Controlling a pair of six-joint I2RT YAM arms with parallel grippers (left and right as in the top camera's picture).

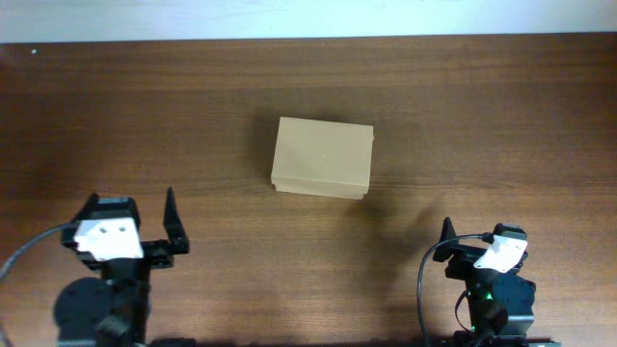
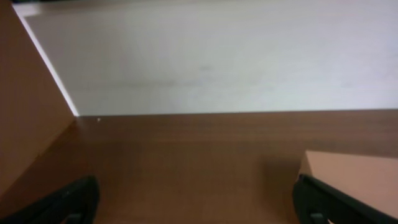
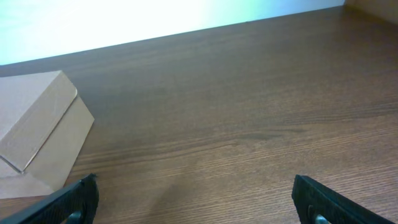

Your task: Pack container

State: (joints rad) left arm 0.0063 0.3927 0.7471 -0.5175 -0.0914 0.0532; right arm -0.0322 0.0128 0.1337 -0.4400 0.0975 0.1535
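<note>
Wide brown tabletop (image 1: 501,106) spreads out under me. Dead centre sits the container (image 1: 322,158), lid flap down, well apart from both arms. My left gripper (image 2: 196,208) hangs with fingers spread, and my right gripper (image 3: 196,205) does likewise, both holding nothing. It's plain cardboard, so I judge it light, stiffish and crushable. I'd pinch gently across its narrow walls, or catch the flap's front edge.
</note>
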